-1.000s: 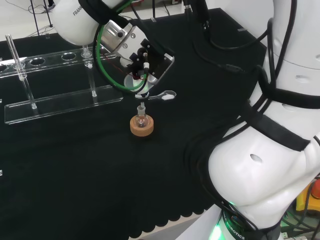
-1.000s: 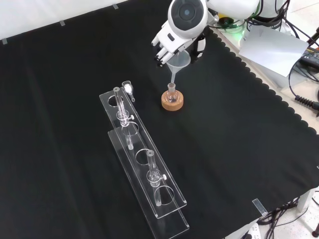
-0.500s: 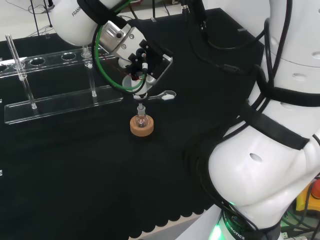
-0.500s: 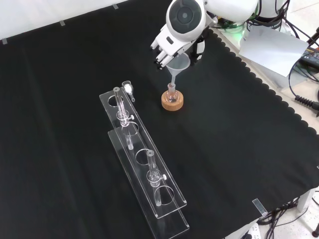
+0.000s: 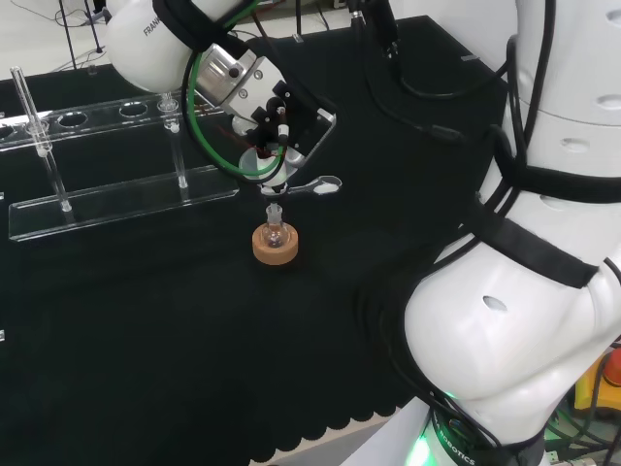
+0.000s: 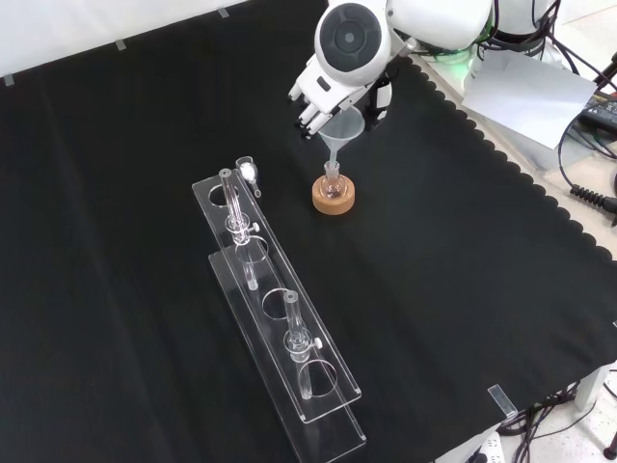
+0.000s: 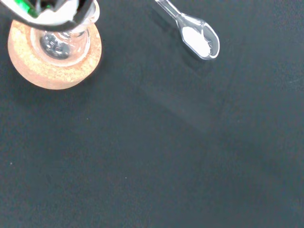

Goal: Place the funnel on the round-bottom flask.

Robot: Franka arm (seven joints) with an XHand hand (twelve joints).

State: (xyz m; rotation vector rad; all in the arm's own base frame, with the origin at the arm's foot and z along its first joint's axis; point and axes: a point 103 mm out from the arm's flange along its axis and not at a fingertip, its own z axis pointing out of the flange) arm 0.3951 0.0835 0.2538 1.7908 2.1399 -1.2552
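Note:
The hand is curled round a clear funnel and holds it upright over the round-bottom flask. The small flask stands in a cork ring on the black cloth. The funnel's stem points down at the flask's neck, with its tip inside the mouth; I cannot tell if they touch. In the head view the hand is above the flask and the cork ring. The wrist view has the flask in its cork ring, partly behind a blurred part of the hand.
A clear spoon with white powder lies on the cloth near the flask, also spoon. A long clear test-tube rack with a few tubes stands left of the flask in the front view. The arm's white links are at the head view's right.
The hand with the funnel has shifted slightly left in the front view, staying above the flask. The flask, spoon and rack have not moved.

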